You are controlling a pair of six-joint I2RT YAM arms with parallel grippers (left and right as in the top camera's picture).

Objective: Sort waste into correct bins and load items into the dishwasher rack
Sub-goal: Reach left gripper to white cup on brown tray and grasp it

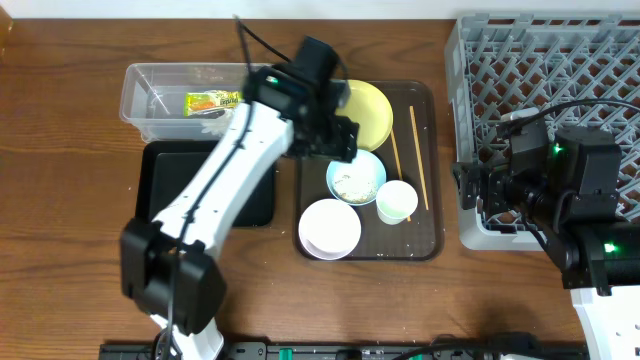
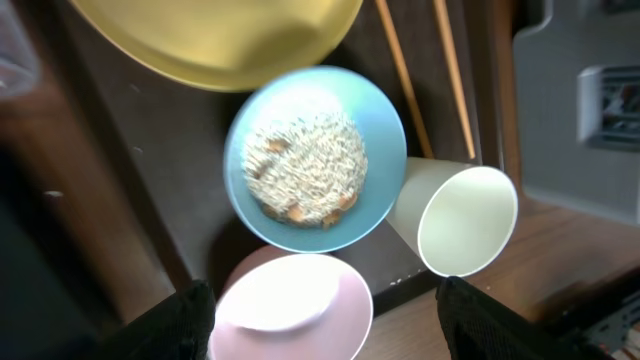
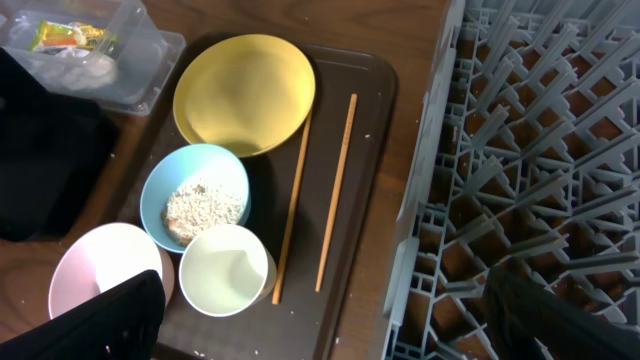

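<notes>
on the wood-grain table (image 1: 60, 150), brown tray (image 1: 428, 225), grey rack (image 1: 482, 60), clear tub (image 1: 140, 105)

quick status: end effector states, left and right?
Left end effector: open, holding nothing.
Right end effector: open, holding nothing.
</notes>
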